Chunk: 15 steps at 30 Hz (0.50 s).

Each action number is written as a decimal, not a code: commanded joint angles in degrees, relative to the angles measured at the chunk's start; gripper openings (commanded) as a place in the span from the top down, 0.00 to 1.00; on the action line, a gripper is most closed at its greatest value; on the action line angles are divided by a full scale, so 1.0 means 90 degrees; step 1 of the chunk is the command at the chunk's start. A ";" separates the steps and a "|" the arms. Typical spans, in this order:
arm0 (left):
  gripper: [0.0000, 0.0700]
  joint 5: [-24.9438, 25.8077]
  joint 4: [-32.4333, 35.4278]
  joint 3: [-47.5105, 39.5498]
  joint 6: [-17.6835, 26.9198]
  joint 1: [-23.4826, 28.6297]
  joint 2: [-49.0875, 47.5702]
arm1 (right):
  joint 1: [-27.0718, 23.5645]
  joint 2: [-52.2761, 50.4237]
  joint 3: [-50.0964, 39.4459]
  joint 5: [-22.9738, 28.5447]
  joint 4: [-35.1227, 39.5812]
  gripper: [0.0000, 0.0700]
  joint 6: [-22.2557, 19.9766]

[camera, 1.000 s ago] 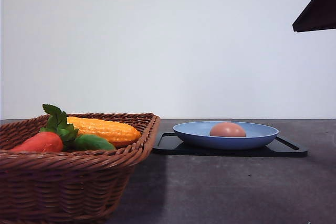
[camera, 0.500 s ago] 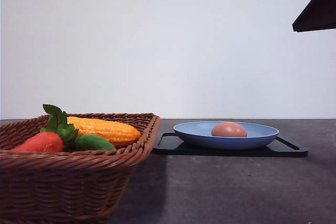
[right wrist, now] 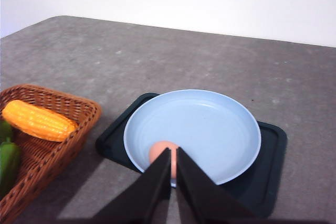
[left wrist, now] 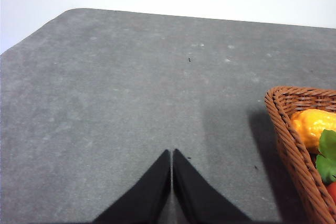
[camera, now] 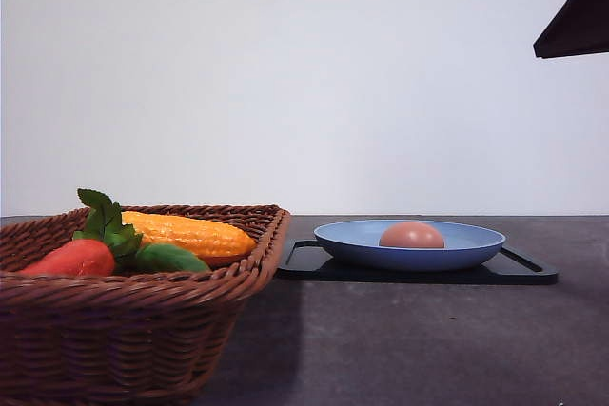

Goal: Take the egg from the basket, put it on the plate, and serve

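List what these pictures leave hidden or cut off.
- Egg: in the right wrist view, its near side is covered by the right gripper.
- Basket: cut off by the frame edges in the front view; its floor is hidden by its wall.
- Tray: its middle is covered by the plate.

My basket (camera: 133, 320) is rough brown woven wicker. Plate (right wrist: 210, 129) looks smooth light-blue plastic; egg (camera: 412, 235) matte and smooth. Table (left wrist: 105, 103) is grey, matt, faintly grainy.
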 commanded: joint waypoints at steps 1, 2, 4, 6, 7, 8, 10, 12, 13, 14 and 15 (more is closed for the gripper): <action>1.00 0.0001 -0.0104 -0.0149 -0.0012 0.0007 -0.0010 | 0.0051 0.0011 0.0032 0.0030 0.0072 1.00 -0.0133; 1.00 0.0001 -0.0103 -0.0151 -0.0012 0.0007 -0.0010 | 0.0050 0.0008 0.0026 0.0056 0.0050 1.00 -0.0401; 1.00 0.0001 -0.0103 -0.0151 -0.0012 0.0007 -0.0010 | -0.0010 -0.0179 -0.0001 0.0243 -0.0111 1.00 -0.0894; 1.00 0.0000 -0.0102 -0.0151 -0.0012 0.0007 -0.0010 | -0.0200 -0.0594 -0.0088 0.0478 -0.0249 1.00 -0.1307; 1.00 0.0001 -0.0103 -0.0151 -0.0012 0.0007 -0.0010 | -0.0347 -0.0818 -0.0174 0.0515 -0.0254 1.00 -0.1467; 1.00 0.0002 -0.0104 -0.0151 -0.0012 0.0007 -0.0010 | -0.0516 -0.1043 -0.0278 0.0492 -0.0244 1.00 -0.1542; 1.00 0.0001 -0.0102 -0.0151 -0.0012 0.0007 -0.0010 | -0.0917 -0.1526 -0.0510 0.0442 -0.0245 1.00 -0.1502; 1.00 0.0002 -0.0104 -0.0151 -0.0012 0.0007 -0.0010 | -0.1341 -0.2003 -0.0746 0.0333 -0.0247 1.00 -0.1430; 1.00 0.0001 -0.0104 -0.0151 -0.0012 0.0007 -0.0010 | -0.1556 -0.2240 -0.0859 0.0260 -0.0262 1.00 -0.1428; 1.00 0.0001 -0.0104 -0.0151 -0.0012 0.0007 -0.0010 | -0.1754 -0.2435 -0.0951 0.0191 -0.0273 1.00 -0.1431; 1.00 0.0002 -0.0104 -0.0151 -0.0012 0.0007 -0.0010 | -0.1923 -0.2611 -0.1040 0.0102 -0.0272 1.00 -0.1432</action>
